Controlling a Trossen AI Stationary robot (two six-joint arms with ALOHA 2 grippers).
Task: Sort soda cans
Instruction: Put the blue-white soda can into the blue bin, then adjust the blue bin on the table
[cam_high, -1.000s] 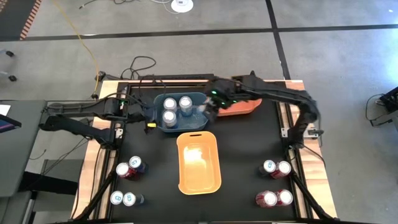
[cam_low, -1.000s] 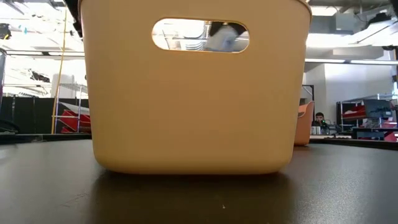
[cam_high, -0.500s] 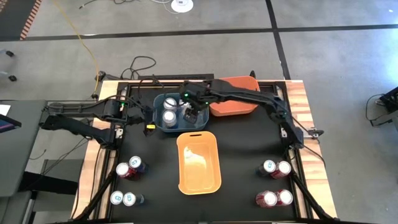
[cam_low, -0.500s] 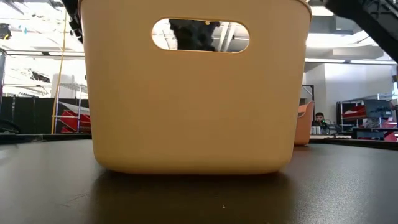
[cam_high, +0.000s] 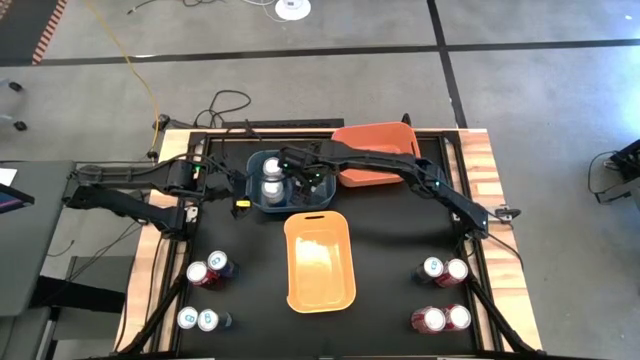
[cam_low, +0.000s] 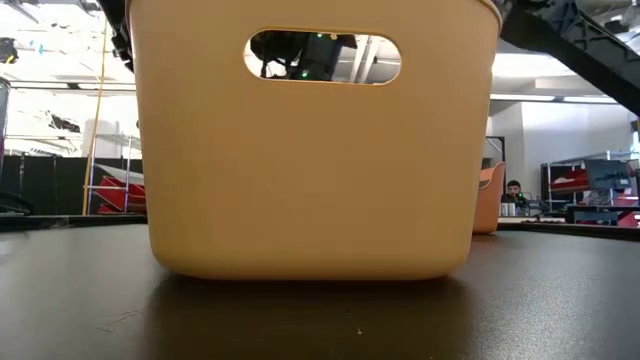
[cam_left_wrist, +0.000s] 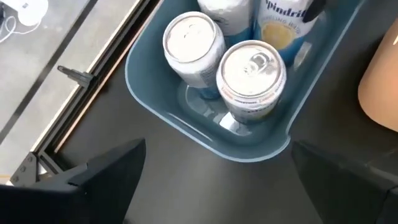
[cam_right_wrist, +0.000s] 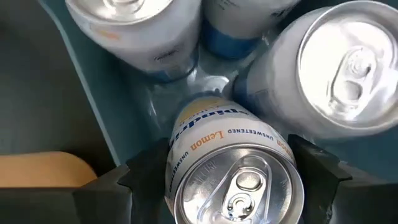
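The blue bin (cam_high: 252, 197) at the table's far middle holds several white soda cans (cam_high: 271, 187). My right gripper (cam_high: 303, 178) reaches down into it, shut on another white can (cam_right_wrist: 233, 180). That can stands upright beside the others (cam_right_wrist: 345, 68). My left gripper (cam_left_wrist: 217, 186) hovers open just left of the bin, nothing between its fingers. It looks down on three cans (cam_left_wrist: 252, 71) and the held one (cam_left_wrist: 289, 18). More cans stand in pairs near the table's front corners. My right gripper pinches the white can's body just below its top rim (cam_right_wrist: 177, 158) between its two fingers (cam_right_wrist: 143, 180), one on each side. The fingers come from above, pointing steeply down. The can is upright inside the blue bin; whether its base rests on the floor is hidden.
The yellow bin (cam_high: 320, 260) lies in the table's middle and fills the low view. The orange bin (cam_high: 375, 170) is at the far right of the blue one. Pairs of cans stand front left (cam_high: 198, 272), (cam_high: 197, 320) and front right (cam_high: 445, 268), (cam_high: 445, 318).
My right gripper has gone toward the table's left edge and down, from the blue bin's right rim into the bin, carrying the white can upright in among the other cans.
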